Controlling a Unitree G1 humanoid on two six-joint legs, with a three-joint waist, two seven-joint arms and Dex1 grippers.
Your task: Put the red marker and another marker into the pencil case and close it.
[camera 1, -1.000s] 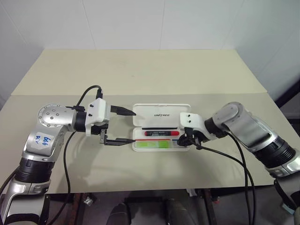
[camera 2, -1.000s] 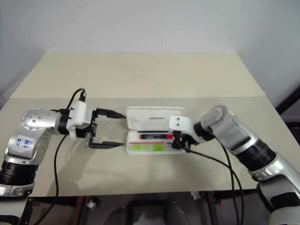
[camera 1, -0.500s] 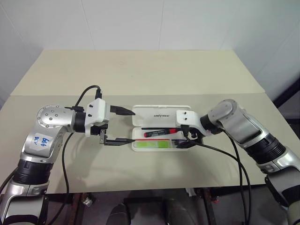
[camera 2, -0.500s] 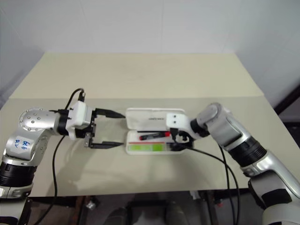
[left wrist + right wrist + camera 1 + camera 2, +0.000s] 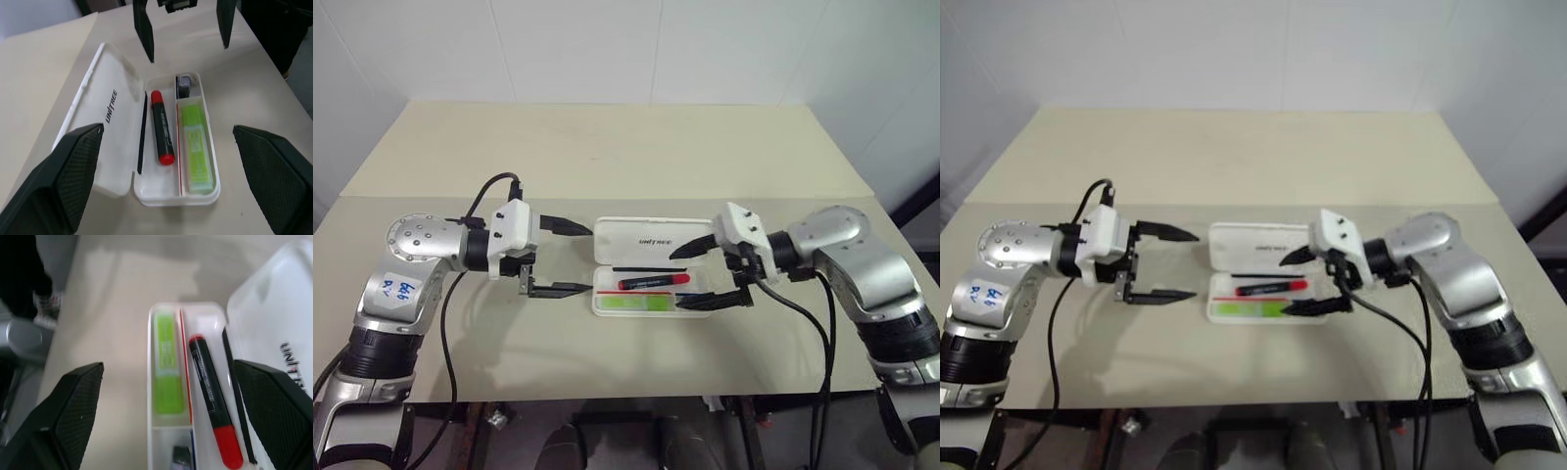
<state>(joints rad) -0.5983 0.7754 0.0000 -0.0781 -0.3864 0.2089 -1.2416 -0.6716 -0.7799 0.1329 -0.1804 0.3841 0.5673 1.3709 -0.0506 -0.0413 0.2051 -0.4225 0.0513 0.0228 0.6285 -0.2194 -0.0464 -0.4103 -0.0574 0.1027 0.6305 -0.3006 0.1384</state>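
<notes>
Left gripper (image 5: 570, 258) sits just off the left end of the pencil case (image 5: 651, 234), fingers spread wide, nothing between them, pointing along the table (image 5: 607, 147) toward the case. The case lies open in the middle of the table, lid folded flat away from the robot with the dark lettering facing up, tray on the near side. Red marker (image 5: 653, 282) lies in the tray's far compartment, lengthwise, a little askew, next to the thin black strip by the hinge. Lime-green marker (image 5: 638, 302) lies flat in the near compartment, on the other side of the red-and-blue divider line from the red one. Small grey stub (image 5: 184, 84) sits in the little pocket at the right end of the tray, seen from the left wrist. Right gripper (image 5: 705, 276) hangs over the right end of the case, fingers also wide apart and empty, one finger over the lid edge, the other over the near right corner of the tray; can't tell whether either tip touches the plastic. Both markers in, lid not closed.
</notes>
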